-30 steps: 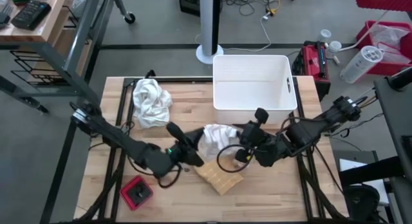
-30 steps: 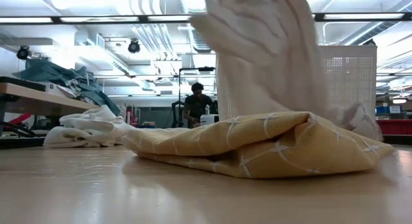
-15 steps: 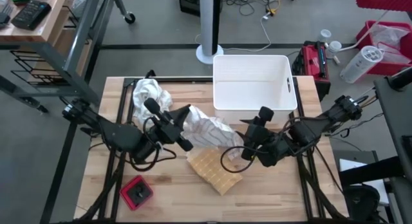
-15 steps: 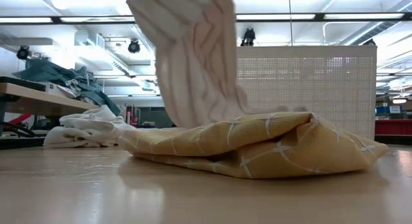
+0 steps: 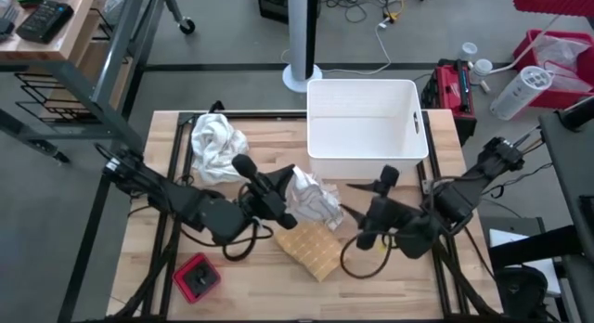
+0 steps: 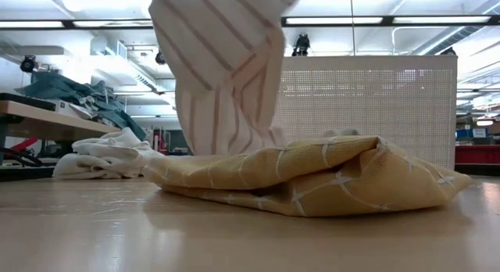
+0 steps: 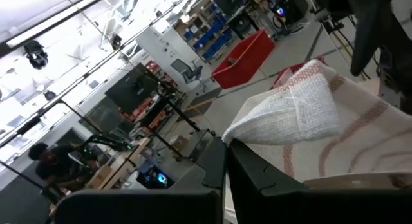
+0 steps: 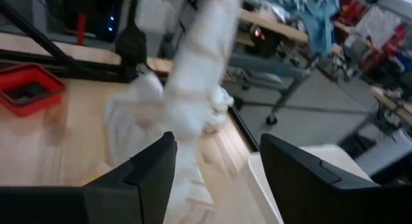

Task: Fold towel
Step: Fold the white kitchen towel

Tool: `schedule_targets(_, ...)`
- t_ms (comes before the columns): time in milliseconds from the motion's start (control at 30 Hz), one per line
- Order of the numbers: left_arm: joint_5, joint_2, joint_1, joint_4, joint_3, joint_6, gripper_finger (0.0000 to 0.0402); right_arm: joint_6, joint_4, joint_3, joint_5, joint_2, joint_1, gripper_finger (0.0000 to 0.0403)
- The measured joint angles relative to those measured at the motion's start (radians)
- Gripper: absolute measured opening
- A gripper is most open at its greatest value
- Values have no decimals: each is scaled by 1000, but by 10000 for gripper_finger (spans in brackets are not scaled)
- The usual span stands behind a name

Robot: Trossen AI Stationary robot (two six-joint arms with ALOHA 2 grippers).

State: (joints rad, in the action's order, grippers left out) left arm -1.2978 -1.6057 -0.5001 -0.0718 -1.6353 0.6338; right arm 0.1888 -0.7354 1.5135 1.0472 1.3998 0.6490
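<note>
A white towel with red stripes (image 5: 314, 200) hangs bunched from my left gripper (image 5: 286, 188), which is shut on it above the middle of the table. In the low view the striped towel (image 6: 226, 76) drops behind a folded yellow towel (image 6: 312, 178) lying flat on the table; its lower end is hidden there. My right gripper (image 5: 356, 213) stands open just right of the striped towel, fingers pointing at it, nothing between them. In the right wrist view the striped towel (image 8: 193, 89) hangs ahead of my right gripper (image 8: 219, 156). My left gripper pinches an upper, bunched part of the striped towel (image 7: 322, 176) between its two fingers; how many layers I cannot tell. The fingers (image 7: 257, 182) come level from the table's left side. The towel hangs slack below them, its lower end behind the yellow towel.
A white bin (image 5: 367, 119) stands at the far middle of the table. A crumpled white cloth (image 5: 218, 147) lies at the far left. A small red object (image 5: 197, 277) sits near the front left. The yellow towel (image 5: 311, 251) lies below both grippers.
My right gripper has opened and let go of the striped towel. My left gripper has risen with the towel. The towel, briefly spread between both grippers, now hangs bunched from the left one alone.
</note>
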Motion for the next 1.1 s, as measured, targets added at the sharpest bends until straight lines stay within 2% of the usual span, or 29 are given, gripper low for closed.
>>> schedule_targets(133,-4,-30,9,3,-16,-1,0,-78,92,-1,-1,19,1,223)
schedule_targets(400,2,-55,11,7,-23,-31,0,-85,114,-2,1,48,-31,221)
schedule_targets(600,86,-58,10,7,-23,-113,0,-88,121,-2,1,78,-70,223)
schedule_targets(767,125,-61,9,4,-23,-148,0,-100,127,-2,4,110,-100,206)
schedule_targets(900,165,-62,6,2,-23,-166,0,-134,136,-2,93,140,-104,153)
schedule_targets(1033,159,-62,4,-17,-23,-198,12,-187,135,-3,130,153,-101,41)
schedule_targets(1100,158,-62,0,-43,-23,-203,28,-202,135,-3,110,152,-97,13)
